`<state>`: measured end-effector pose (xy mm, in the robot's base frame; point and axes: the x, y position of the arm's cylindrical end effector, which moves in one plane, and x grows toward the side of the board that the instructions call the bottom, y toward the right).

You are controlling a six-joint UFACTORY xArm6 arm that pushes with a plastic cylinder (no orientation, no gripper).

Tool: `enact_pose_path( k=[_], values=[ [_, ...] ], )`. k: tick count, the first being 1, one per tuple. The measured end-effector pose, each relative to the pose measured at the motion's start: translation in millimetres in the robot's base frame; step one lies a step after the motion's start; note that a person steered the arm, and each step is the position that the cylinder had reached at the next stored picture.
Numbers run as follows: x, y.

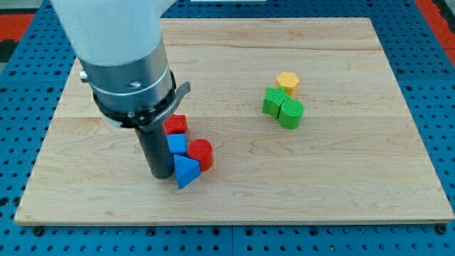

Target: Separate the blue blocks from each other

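Observation:
A blue cube point(176, 144) and a blue triangular block point(186, 171) lie touching each other in the board's lower left part, the cube above the triangle. A red star-shaped block sits just above the blue cube and a red cylinder point(201, 153) touches both blue blocks on their right. My tip point(161, 175) is at the end of the dark rod, right against the left side of the blue blocks, level with the triangle's upper edge.
A green block point(272, 102), a green cylinder point(291, 113) and a yellow hexagonal block point(287, 82) cluster at the board's upper right. The wooden board point(355, 178) lies on a blue perforated table. The arm's large body covers the upper left.

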<state>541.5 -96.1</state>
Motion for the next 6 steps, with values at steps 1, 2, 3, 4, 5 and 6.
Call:
enact_pose_path(
  k=[1,2,3,4,5,6],
  values=[
    [-2.9,25.1],
    [-29.3,42.7],
    [-46.1,22.0],
    [-69.5,-13.7],
    [-89.8,-7.2],
    [-121.1,26.1]
  ],
)
